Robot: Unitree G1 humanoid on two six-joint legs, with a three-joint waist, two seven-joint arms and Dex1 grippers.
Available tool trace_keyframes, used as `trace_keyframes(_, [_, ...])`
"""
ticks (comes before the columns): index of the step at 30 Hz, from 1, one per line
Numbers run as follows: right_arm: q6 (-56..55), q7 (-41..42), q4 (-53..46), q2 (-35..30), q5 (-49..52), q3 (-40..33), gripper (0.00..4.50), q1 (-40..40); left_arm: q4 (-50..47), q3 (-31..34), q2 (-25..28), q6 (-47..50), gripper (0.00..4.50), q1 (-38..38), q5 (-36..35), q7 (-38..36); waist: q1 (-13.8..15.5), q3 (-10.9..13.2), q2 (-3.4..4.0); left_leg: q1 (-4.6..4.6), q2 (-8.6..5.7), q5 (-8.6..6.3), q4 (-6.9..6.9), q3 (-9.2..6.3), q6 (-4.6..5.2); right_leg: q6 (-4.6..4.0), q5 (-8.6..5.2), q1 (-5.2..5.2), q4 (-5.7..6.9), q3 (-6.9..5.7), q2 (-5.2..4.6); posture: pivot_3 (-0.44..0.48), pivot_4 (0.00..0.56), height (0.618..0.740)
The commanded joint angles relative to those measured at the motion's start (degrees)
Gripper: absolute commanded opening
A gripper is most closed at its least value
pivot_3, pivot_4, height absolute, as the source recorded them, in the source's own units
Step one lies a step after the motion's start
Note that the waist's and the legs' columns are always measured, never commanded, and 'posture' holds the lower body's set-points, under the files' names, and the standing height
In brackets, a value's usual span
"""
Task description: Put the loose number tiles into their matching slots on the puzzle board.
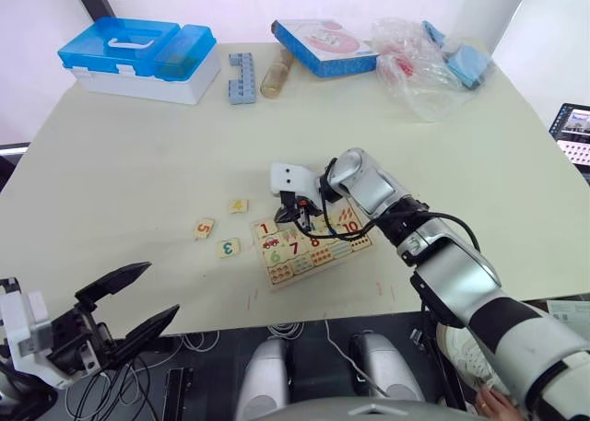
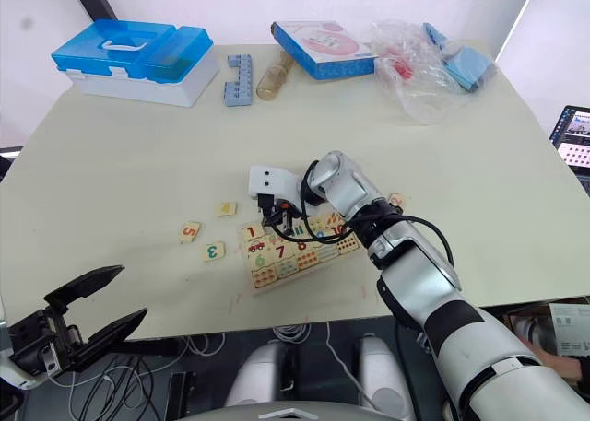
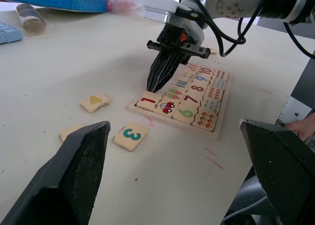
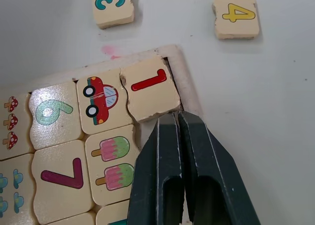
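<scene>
On the pale desk [image 1: 138,163], the wooden puzzle board [image 1: 309,246] lies near the front edge, and everything else is placed from it. Directly over the board's top row, the right gripper [image 4: 178,120] points down with its jaws pressed together, empty, their tips just beside the red 1 tile [image 4: 150,94]. That tile sits tilted in the corner slot, a dark gap between one edge and the board's raised rim, next to the red car picture tile [image 4: 101,102].

Three loose tiles lie off the board on its left side: the green 3 tile [image 1: 228,248] nearest, the red 5 tile [image 1: 204,228] further out, and the yellow 4 tile [image 1: 239,205] a little beyond the board's corner. Another small tile [image 2: 397,200] rests by the board's right side; its digit cannot be read.

Well away from the board, off the desk's front-left edge, the left gripper [image 1: 129,306] hangs with its jaws spread wide and nothing between them.

Far behind the board stand a blue-lidded plastic case [image 1: 138,57], a blue-edged box [image 1: 323,45] and a crumpled clear plastic bag [image 1: 429,62].
</scene>
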Motion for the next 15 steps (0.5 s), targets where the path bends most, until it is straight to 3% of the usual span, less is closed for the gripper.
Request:
trace_keyframes(1, [0.3,0.8,-3.1,0.3,0.2,0.3,0.09,0.0,-1.8,1.0,-0.2,-0.4,4.5,0.6,-0.6,0.3,0.0,0.0,0.0,0.0,0.0,0.0,0.0,0.0,0.0,0.0,0.0,0.0,0.0,0.0,0.0,0.0,0.15,0.74])
trace_keyframes(9, [-0.2,-0.4,-5.0,-1.2,1.6,-2.1,0.09,-0.6,-2.0,0.8,-0.2,-0.5,4.5,0.6,-0.4,0.5,0.0,0.0,0.01,0.0,0.0,0.0,0.0,0.0,0.0,-0.01,0.0,0.0,0.0,0.0,0.0,0.0,0.15,0.74])
trace_keyframes(15, [-1.7,2.5,-16.2,-5.4,9.7,-8.4,0.09,5.8,-0.4,0.0,-0.2,-0.9,4.5,-0.1,0.6,0.7,0.4,0.0,-0.01,-0.01,0.0,0.0,0.0,-0.02,0.0,0.02,0.01,0.02,-0.03,-0.01,0.0,0.0,0.15,0.74])
